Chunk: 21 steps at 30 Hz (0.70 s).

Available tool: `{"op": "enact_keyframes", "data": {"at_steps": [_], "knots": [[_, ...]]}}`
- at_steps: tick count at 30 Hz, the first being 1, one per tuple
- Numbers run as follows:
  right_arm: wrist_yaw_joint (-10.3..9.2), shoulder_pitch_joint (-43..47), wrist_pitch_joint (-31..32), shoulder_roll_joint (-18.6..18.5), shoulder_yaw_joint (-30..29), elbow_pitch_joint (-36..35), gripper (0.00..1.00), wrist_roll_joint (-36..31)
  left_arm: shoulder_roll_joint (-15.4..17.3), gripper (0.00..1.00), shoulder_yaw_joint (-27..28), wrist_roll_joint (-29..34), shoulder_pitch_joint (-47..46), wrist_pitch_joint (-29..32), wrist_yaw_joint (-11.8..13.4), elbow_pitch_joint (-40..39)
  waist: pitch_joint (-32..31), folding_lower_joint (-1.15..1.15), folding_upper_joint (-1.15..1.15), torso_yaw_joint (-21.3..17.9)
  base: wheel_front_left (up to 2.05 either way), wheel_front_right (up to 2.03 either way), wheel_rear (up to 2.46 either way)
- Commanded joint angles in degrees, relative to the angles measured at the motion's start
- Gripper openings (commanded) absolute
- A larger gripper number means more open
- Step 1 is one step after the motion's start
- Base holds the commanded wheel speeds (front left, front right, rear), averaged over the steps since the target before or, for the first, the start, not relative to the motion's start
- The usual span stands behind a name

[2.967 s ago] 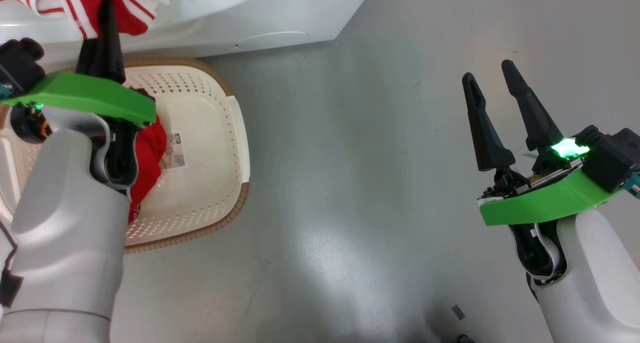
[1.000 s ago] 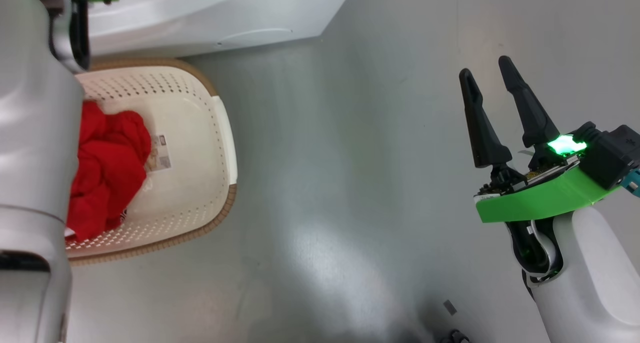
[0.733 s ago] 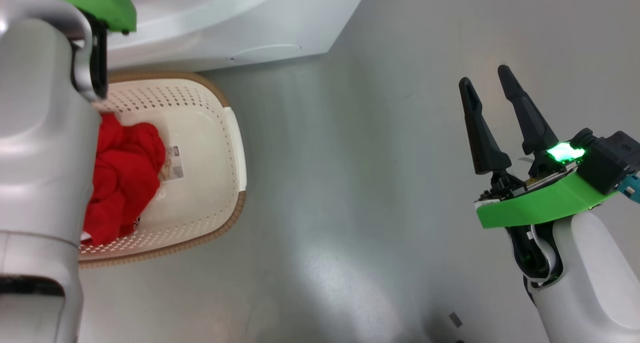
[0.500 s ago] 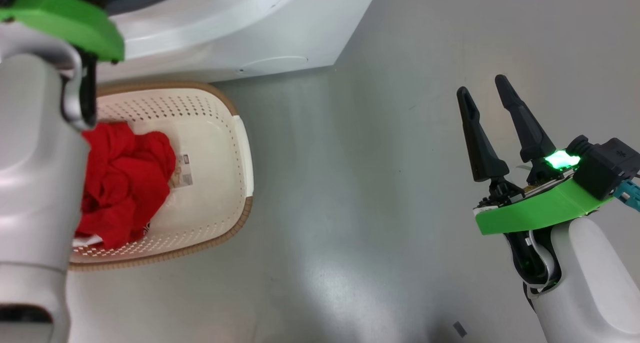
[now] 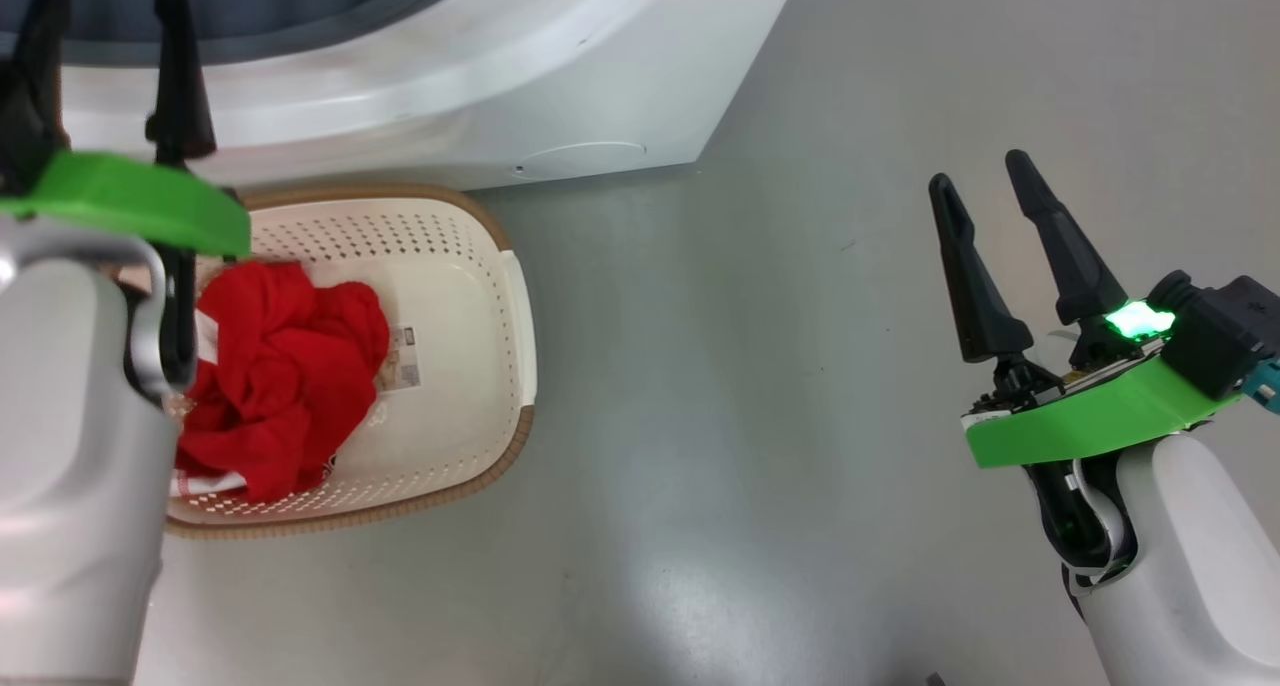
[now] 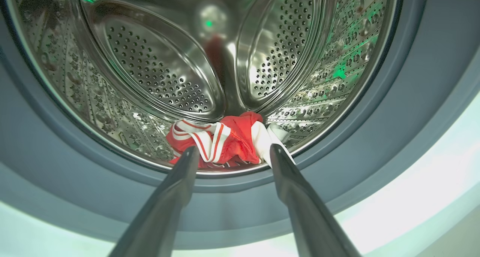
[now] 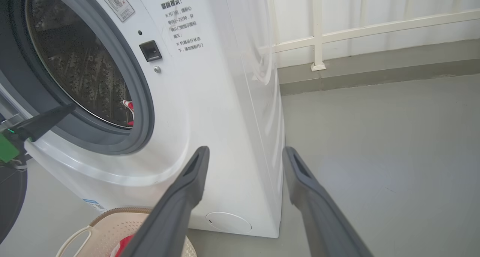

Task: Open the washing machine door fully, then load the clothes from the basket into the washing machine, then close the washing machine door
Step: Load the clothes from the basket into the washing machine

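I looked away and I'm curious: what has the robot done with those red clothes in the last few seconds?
The left jaws held a striped red garment up by the washing machine; they have let it go, and it lies in the drum, jaws open and empty before it. Unchanged: the other red clothes in the basket, the right jaws open over the floor.

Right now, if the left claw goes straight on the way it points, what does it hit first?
Probably the red striped clothes lying at the drum's front edge; the open left claw aims straight at them, though depth is unclear.
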Motion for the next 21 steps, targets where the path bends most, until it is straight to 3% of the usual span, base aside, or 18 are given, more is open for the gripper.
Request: {"op": "enact_keyframes", "data": {"at_steps": [1, 10, 21], "knots": [[0.09, 2.4, -0.3, -0.5, 0.6, -1.3, 1.00, 0.2, 2.7, 1.00, 1.9, -0.6, 1.8, -0.4, 0.2, -2.7, -0.2, 0.00, 0.00, 0.4, 0.00, 0.00, 0.00], [0.09, 2.7, -0.3, -1.1, -0.2, -1.5, 1.00, 0.1, 2.2, 1.00, 5.4, 1.3, 15.2, -0.4, 1.3, -15.4, -1.7, 0.00, 0.00, 1.4, 0.00, 0.00, 0.00], [0.09, 3.3, -0.3, -1.5, -0.7, -1.9, 1.00, 0.0, -0.6, 1.00, 9.3, 4.6, 29.1, -0.5, 1.9, -26.8, -2.9, 0.00, 0.00, 2.0, 0.00, 0.00, 0.00]]}}
